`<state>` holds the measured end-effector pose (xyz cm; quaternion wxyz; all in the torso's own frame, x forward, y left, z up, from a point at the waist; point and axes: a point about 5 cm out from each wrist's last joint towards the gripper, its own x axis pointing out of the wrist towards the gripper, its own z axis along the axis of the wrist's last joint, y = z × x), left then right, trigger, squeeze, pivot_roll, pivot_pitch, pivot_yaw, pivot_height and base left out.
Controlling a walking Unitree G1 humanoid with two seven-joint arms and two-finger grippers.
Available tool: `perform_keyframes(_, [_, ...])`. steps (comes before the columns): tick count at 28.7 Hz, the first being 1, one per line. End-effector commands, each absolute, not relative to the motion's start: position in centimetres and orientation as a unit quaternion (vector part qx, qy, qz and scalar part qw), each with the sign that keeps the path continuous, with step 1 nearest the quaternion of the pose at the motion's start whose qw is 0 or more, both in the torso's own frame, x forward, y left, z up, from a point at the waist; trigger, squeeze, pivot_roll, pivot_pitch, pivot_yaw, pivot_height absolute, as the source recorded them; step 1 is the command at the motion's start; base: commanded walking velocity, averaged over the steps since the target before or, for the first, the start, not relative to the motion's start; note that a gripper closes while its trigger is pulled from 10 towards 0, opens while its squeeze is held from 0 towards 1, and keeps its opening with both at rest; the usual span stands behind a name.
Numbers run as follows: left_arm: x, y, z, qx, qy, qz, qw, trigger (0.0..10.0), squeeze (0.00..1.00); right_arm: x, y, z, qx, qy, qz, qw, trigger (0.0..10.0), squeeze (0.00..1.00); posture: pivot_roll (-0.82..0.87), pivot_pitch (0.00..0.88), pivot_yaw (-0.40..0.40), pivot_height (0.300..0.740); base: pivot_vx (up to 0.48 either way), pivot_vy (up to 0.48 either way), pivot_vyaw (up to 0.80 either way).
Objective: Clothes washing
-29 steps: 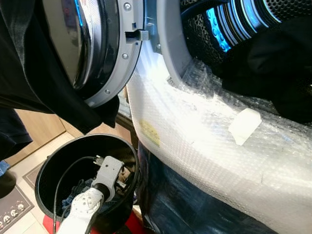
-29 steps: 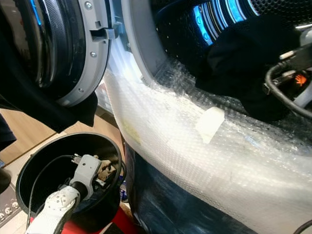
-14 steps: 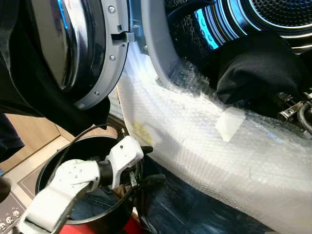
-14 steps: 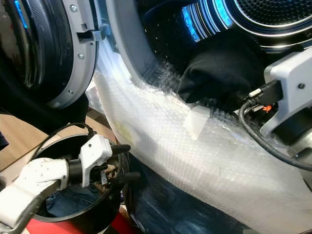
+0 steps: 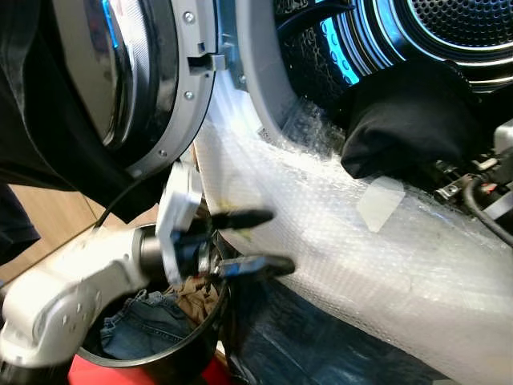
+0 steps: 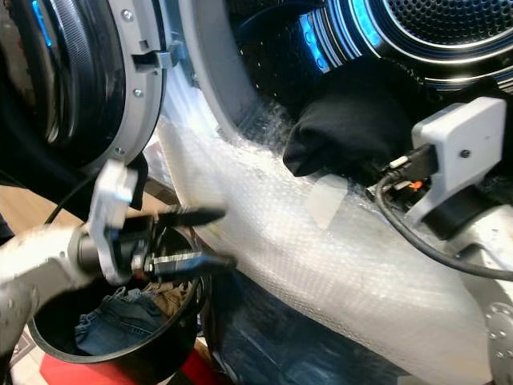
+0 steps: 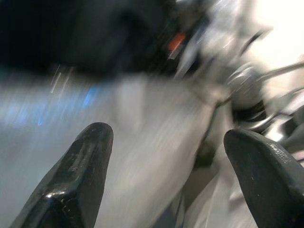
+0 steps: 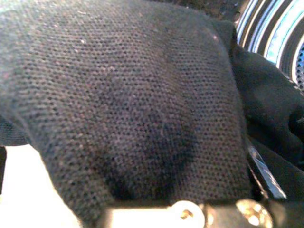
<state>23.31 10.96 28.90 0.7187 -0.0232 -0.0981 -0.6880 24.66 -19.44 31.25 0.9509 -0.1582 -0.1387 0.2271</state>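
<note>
**Black garment at the drum mouth, left gripper open above the bucket**

Bunched black knitted garment (image 5: 405, 120) lying on the lower lip of the washing machine's opening, at about 2 o'clock in the head views, half inside the blue-lit perforated steel drum (image 5: 449, 24). Close up in the right wrist view, black knit cloth (image 8: 123, 95) draped over that arm's fingers, with drum ribs at 1 o'clock. Right gripper (image 6: 385, 172) reaching in from 3 o'clock, touching the garment's edge; fingers hidden under the cloth, so cannot tell how far apart or whether clamped on it.

Below the garment, clear bubble wrap sheet (image 5: 361, 241) covering the machine's white front, with a pale square patch of tape (image 5: 379, 203) just beneath the cloth. Round grey-rimmed glass door (image 5: 144, 80) swung open at 11 o'clock, dark fabric (image 5: 48, 144) hanging across it.

Left gripper (image 5: 252, 241) at 7 o'clock, blurred, fingers spread well apart and holding nothing, tips pointing toward the bubble wrap just beside it. In the left wrist view, two black fingertips (image 7: 80, 175) wide apart against a blurred pale surface.

Under the left arm, round black plastic bucket (image 5: 160, 365) on the floor at 7 o'clock, holding blue denim jeans (image 5: 140, 325) and a tan cloth (image 5: 196, 297).
</note>
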Motion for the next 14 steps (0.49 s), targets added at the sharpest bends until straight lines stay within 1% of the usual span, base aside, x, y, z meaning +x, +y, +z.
perform_keyframes(1, [22.9, 11.0, 29.0, -0.022, -0.098, -0.696, 0.711, 10.0, 0.0, 25.2, -19.8, 30.3, -0.15, -0.111, 0.219, 0.958, 10.0, 0.0, 0.01, 0.106, -0.022, 0.74, 0.0, 0.0, 0.0])
perform_keyframes(2, [22.7, 10.7, 29.9, -0.024, -0.108, -0.712, 0.693, 10.0, 0.0, 25.4, -19.9, 30.2, -0.149, -0.112, 0.216, 0.959, 10.0, 0.0, 0.0, 0.101, -0.022, 0.74, 0.0, 0.0, 0.0])
perform_keyframes(3, [22.4, 10.2, 30.4, -0.01, -0.119, -0.729, 0.674, 10.0, 0.0, 25.6, -20.0, 30.0, -0.144, -0.112, 0.211, 0.96, 10.0, 0.0, 0.0, 0.104, -0.022, 0.74, 0.0, 0.0, 0.0])
perform_keyframes(4, [22.3, 10.0, 30.4, -0.005, -0.121, -0.734, 0.668, 10.0, 0.0, 25.7, -20.0, 29.9, -0.143, -0.112, 0.21, 0.961, 10.0, 0.0, 0.0, 0.104, -0.022, 0.74, 0.0, 0.0, 0.0])
perform_keyframes(6, [22.5, 9.8, 30.5, -0.003, -0.121, -0.735, 0.667, 10.0, 0.0, 25.7, -19.8, 29.7, -0.143, -0.112, 0.211, 0.961, 10.0, 0.0, 0.0, 0.101, -0.018, 0.74, 0.0, 0.0, 0.0])
perform_keyframes(7, [22.7, 9.8, 30.6, 0.003, -0.126, -0.728, 0.674, 10.0, 0.0, 25.7, -19.8, 29.7, -0.143, -0.112, 0.211, 0.96, 10.0, 0.0, 0.0, 0.102, -0.017, 0.74, 0.0, 0.0, 0.0])
perform_keyframes(8, [23.4, 9.7, 30.8, 0.013, -0.138, -0.707, 0.694, 10.0, 0.0, 25.7, -19.7, 29.6, -0.143, -0.113, 0.21, 0.961, 10.0, 0.0, -0.01, 0.103, -0.016, 0.74, 0.0, 0.0, 0.0])
perform_keyframes(9, [23.7, 9.7, 30.9, 0.017, -0.143, -0.696, 0.704, 10.0, 0.0, 25.7, -19.7, 29.6, -0.142, -0.113, 0.21, 0.961, 10.0, 0.0, -0.01, 0.103, -0.016, 0.74, 0.0, 0.0, 0.0])
perform_keyframes(10, [24.2, 9.5, 31.5, 0.014, -0.167, -0.675, 0.718, 10.0, 0.0, 25.7, -19.8, 29.6, -0.14, -0.114, 0.208, 0.961, 10.0, 0.0, -0.01, 0.102, -0.018, 0.74, 0.0, 0.0, 0.0])
perform_keyframes(11, [24.2, 9.5, 31.5, 0.014, -0.167, -0.675, 0.718, 10.0, 0.0, 25.7, -19.8, 29.6, -0.14, -0.114, 0.208, 0.961, 10.0, 0.0, -0.01, 0.102, -0.018, 0.74, 0.0, 0.0, 0.0])
perform_keyframes(12, [24.0, 9.1, 32.6, 0.002, -0.195, -0.676, 0.711, 10.0, 0.0, 25.7, -19.9, 29.6, -0.138, -0.114, 0.207, 0.962, 10.0, 0.0, -0.01, 0.104, -0.021, 0.74, 0.0, 0.0, 0.0])
perform_keyframes(13, [24.0, 9.1, 32.6, 0.002, -0.195, -0.676, 0.711, 10.0, 0.0, 25.7, -19.9, 29.6, -0.138, -0.114, 0.207, 0.962, 10.0, 0.0, -0.01, 0.104, -0.021, 0.74, 0.0, 0.0, 0.0])
perform_keyframes(14, [23.5, 8.8, 33.0, 0.002, -0.196, -0.693, 0.694, 10.0, 0.0, 25.8, -20.0, 29.6, -0.137, -0.113, 0.205, 0.962, 10.0, 0.0, 0.0, 0.104, -0.025, 0.74, 0.0, 0.0, 0.0])
